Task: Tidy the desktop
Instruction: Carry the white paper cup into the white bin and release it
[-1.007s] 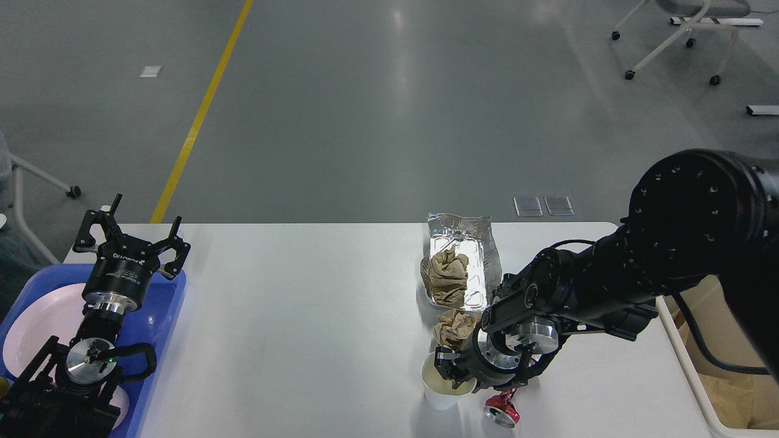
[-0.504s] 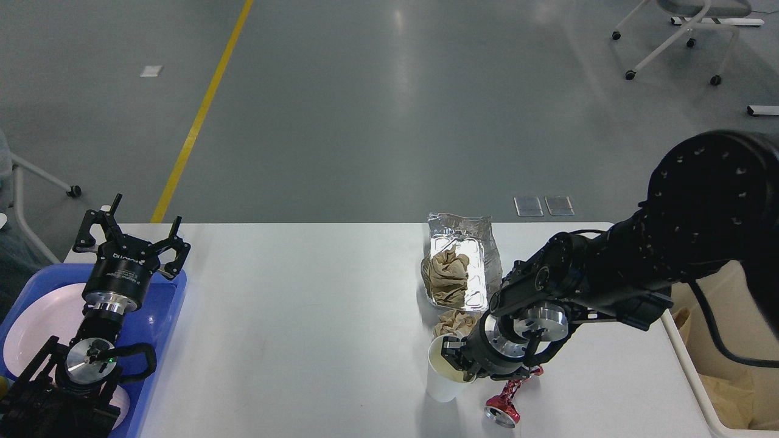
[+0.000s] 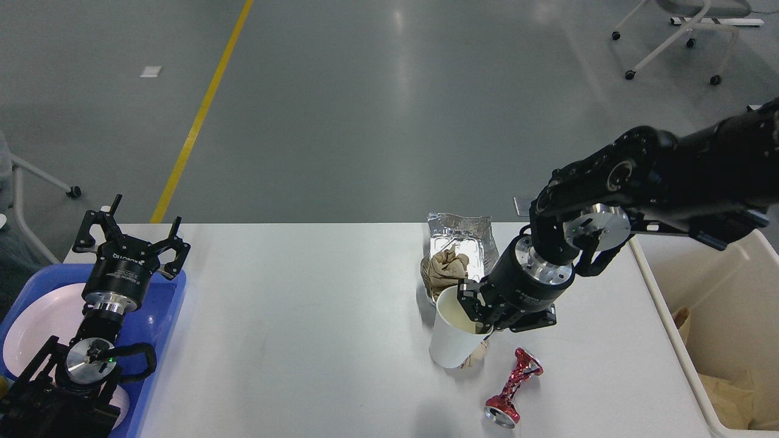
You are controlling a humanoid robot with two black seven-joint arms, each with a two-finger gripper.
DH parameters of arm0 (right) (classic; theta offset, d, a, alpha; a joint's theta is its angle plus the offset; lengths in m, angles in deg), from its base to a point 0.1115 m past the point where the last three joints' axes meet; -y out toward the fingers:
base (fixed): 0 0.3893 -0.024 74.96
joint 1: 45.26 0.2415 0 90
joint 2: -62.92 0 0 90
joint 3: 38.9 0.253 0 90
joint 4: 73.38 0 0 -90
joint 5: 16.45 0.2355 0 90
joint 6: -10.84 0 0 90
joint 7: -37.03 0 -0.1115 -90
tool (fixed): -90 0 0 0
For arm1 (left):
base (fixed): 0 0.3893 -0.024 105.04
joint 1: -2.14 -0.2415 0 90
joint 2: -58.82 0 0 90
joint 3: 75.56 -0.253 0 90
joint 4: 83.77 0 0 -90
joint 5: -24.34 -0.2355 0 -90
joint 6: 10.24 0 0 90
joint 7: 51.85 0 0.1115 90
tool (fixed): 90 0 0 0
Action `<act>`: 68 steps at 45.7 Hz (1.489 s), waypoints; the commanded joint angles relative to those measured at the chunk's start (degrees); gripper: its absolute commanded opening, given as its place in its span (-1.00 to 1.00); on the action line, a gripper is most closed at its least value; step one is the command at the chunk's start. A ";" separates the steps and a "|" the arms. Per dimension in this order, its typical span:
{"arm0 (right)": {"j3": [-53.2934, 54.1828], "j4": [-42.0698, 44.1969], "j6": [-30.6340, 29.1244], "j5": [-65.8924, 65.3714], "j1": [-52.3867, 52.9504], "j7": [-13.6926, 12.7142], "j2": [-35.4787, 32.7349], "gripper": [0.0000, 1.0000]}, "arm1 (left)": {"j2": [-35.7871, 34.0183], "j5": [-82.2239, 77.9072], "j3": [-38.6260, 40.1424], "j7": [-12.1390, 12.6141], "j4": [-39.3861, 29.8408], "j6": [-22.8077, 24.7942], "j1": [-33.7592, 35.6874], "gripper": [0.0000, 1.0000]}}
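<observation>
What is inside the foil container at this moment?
The foil container holds a crumpled brown paper wad. The white paper cup in the right gripper covers its near end, so anything more there is hidden.

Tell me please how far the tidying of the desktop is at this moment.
Done: a white plate lies in the blue tray, and some brown paper sits in the cream bin. In hand: the right tool grips the paper cup by its rim, tilted. Left: the crushed red can, the foil container with crumpled napkin on the desktop. The left tool is open, empty.
</observation>
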 commanded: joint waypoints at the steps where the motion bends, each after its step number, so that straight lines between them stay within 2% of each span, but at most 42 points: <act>1: -3.35 -3.05 -0.48 -0.11 6.30 0.00 -1.85 -1.00 | 0.00 0.00 0.00 -0.02 0.02 0.00 0.04 0.93; 10: -8.28 -6.57 -0.48 -0.11 14.83 0.00 -3.70 -1.00 | 0.00 0.00 0.00 -0.02 0.02 0.00 -0.04 0.93; 19: -11.26 -5.87 1.19 -0.28 13.00 0.00 -4.13 -1.00 | 0.00 0.00 0.00 -0.02 0.02 0.00 0.04 0.93; 27: -20.66 -4.73 10.32 -0.46 6.76 0.00 -4.92 -1.00 | 0.00 0.00 0.00 -0.02 0.02 0.00 0.04 0.93; 33: -26.73 -0.34 17.27 -0.19 0.00 0.00 -11.24 -1.00 | 0.00 0.00 0.00 -0.02 0.02 0.00 -0.04 0.93; 40: -26.92 11.52 19.30 -1.24 -12.21 0.17 -21.26 -1.00 | 0.00 0.00 0.00 -0.02 0.02 0.00 -0.04 0.93; 45: -24.90 22.94 19.30 -3.18 -24.33 0.35 -23.56 -1.00 | 0.00 0.00 0.00 -0.02 0.02 0.00 -0.04 0.93; 52: -14.72 39.46 19.30 -3.36 -42.18 0.35 -25.40 -1.00 | 0.00 0.00 0.00 -0.02 0.02 0.00 -0.04 0.93; 61: -6.36 59.33 19.82 -3.36 -61.34 0.00 -25.14 -1.00 | 0.00 0.00 0.00 -0.02 0.02 0.00 -0.04 0.93; 68: -2.40 70.85 21.31 -3.36 -74.00 -0.09 -19.96 -1.00 | 0.00 0.00 0.00 -0.02 0.02 0.00 -0.04 0.93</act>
